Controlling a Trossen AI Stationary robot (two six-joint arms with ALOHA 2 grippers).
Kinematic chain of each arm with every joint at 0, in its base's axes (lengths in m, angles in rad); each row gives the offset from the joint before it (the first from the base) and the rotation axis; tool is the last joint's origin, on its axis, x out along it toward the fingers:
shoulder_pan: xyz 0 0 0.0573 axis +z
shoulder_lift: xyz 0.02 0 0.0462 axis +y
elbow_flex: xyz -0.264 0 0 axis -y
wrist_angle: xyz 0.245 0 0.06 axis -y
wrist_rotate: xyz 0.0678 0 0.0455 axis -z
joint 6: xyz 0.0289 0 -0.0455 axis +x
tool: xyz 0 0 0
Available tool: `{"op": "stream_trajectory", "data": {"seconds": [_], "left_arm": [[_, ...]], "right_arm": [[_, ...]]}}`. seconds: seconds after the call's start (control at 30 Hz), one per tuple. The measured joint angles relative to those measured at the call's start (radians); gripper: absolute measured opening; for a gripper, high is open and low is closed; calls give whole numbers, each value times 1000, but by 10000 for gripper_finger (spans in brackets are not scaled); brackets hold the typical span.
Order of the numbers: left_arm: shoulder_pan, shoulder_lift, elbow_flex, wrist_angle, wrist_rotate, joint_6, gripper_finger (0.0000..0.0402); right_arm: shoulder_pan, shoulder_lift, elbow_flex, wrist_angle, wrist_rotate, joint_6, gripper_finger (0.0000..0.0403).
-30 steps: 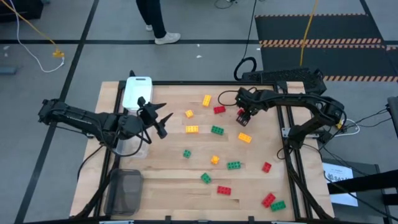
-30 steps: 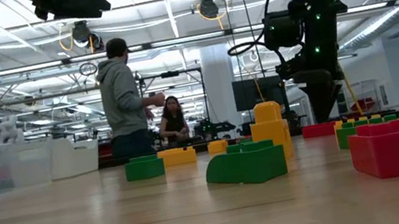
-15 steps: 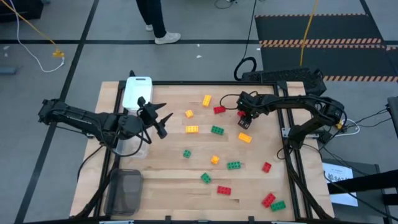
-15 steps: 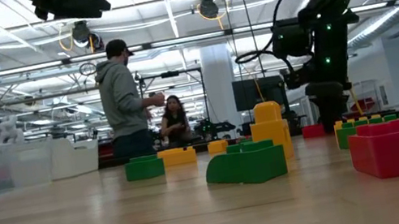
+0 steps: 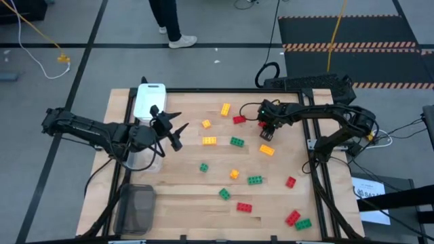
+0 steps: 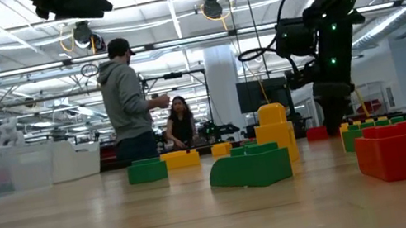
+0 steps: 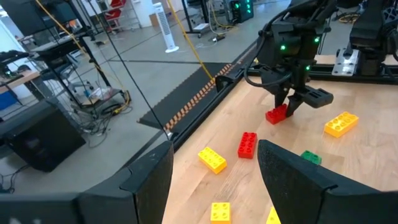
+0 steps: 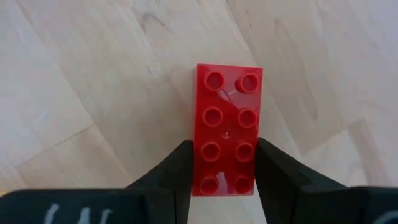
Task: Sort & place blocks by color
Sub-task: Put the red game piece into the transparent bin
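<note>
Wooden table (image 5: 203,200) in an open workshop, a person (image 6: 127,102) standing beyond it. Right arm reaches down to the far side; right gripper (image 5: 264,129) has its fingers against both long sides of a red block (image 8: 226,129) lying on the wood. Left gripper (image 5: 173,130) hovers with jaws apart beside the white tray (image 5: 149,99). Blocks counted from above: five red, five green, five yellow.
</note>
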Motion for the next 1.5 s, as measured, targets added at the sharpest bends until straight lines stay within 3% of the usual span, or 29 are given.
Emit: {"op": "stream_trajectory", "data": {"seconds": [0.13, 0.27, 0.43, 0.6, 0.77, 0.87, 1.13, 1.5], "left_arm": [[-1, 0, 0, -6, 1, 40, 237], [-9, 2, 0, -7, 22, 112, 237], [-13, 43, -1, 100, 154, 185, 237], [5, 125, -1, 362, 222, 183, 237], [22, 216, -1, 469, 451, 200, 237], [31, 276, -1, 547, 522, 173, 237], [35, 363, -1, 639, 535, 164, 237], [35, 376, 1, 698, 594, 122, 237]], "right_arm": [[43, -91, 0, 42, -18, -13, 120], [108, -230, 0, 177, -149, 62, 120], [262, -360, 0, 447, -329, 46, 120], [437, -370, 2, 652, -204, -78, 120], [508, -313, 2, 698, -176, -133, 120], [545, -268, 2, 760, -175, -151, 120], [609, -174, 2, 967, -56, -270, 120], [592, -101, 1, 1094, -54, -260, 120]]}}
